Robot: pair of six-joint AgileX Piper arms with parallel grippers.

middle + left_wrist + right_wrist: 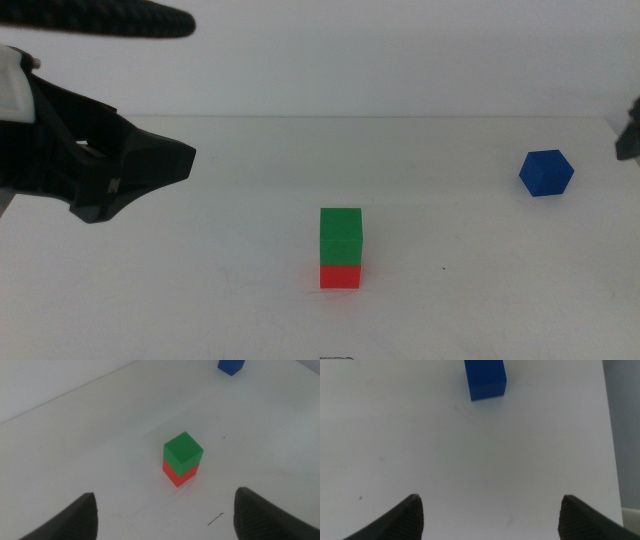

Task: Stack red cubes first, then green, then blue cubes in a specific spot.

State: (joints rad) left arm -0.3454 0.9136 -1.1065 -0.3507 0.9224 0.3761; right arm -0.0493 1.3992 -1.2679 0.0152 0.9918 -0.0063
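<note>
Green cube (340, 236) sits squarely on red cube (340, 276) mid-table, bare white tabletop (200, 300) all round. Blue cube (546, 172) lies well apart near the right edge. Left gripper (165, 512) hangs left of the stack, jaws spread wide, holding nothing. Right gripper (490, 515) near the blue cube, likewise wide and empty.

- We see the red cube (340, 276) flat on the white tabletop, near the middle of the front edge.
- The green cube (340, 237) sits upright on top of it, edges almost aligned.
- The blue cube (546, 172) lies alone, turned at an angle, toward the right edge, well apart from the stack.
</note>
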